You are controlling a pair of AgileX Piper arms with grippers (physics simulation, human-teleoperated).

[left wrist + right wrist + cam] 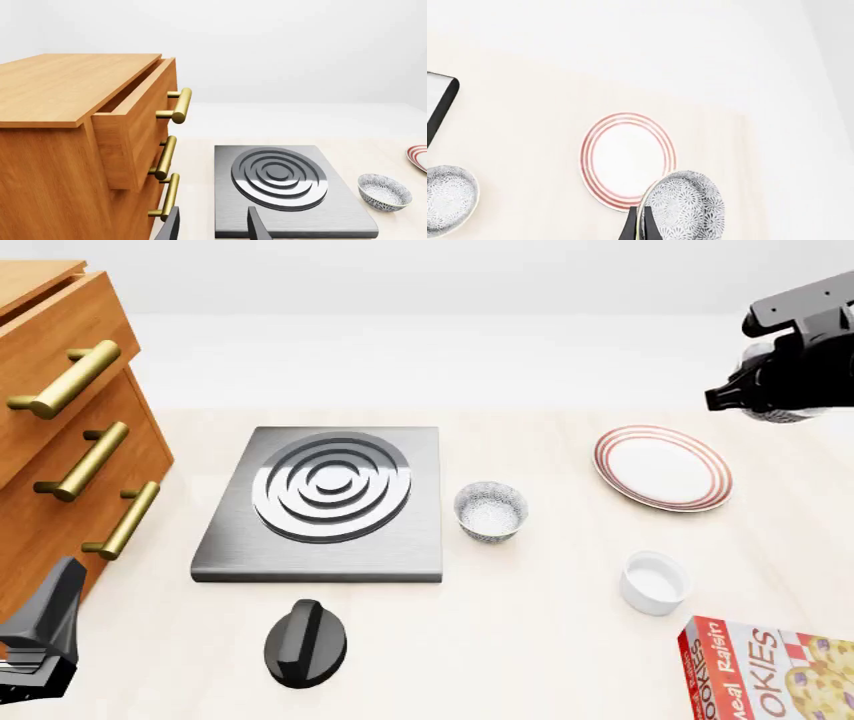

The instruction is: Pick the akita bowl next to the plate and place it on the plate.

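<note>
In the right wrist view my right gripper (639, 226) is shut on the rim of the akita bowl (684, 207), a grey-and-white speckled bowl held tilted on edge. Below it lies the plate (627, 160), white with thin red rings. In the front view the right gripper (781, 400) hangs high, above and behind the plate (663, 467), and hides most of the held bowl. A look-alike speckled bowl (490, 510) sits on the table beside the stove. My left gripper (213, 227) is open and holds nothing, low at the front left (40, 640).
A grey stove plate (327, 502) lies centre-left, with a black knob (306, 642) in front of it. The wooden drawer cabinet (67, 440) stands at the left, its top drawer pulled out. A small white cup (654, 582) and a cookie box (774, 670) sit front right.
</note>
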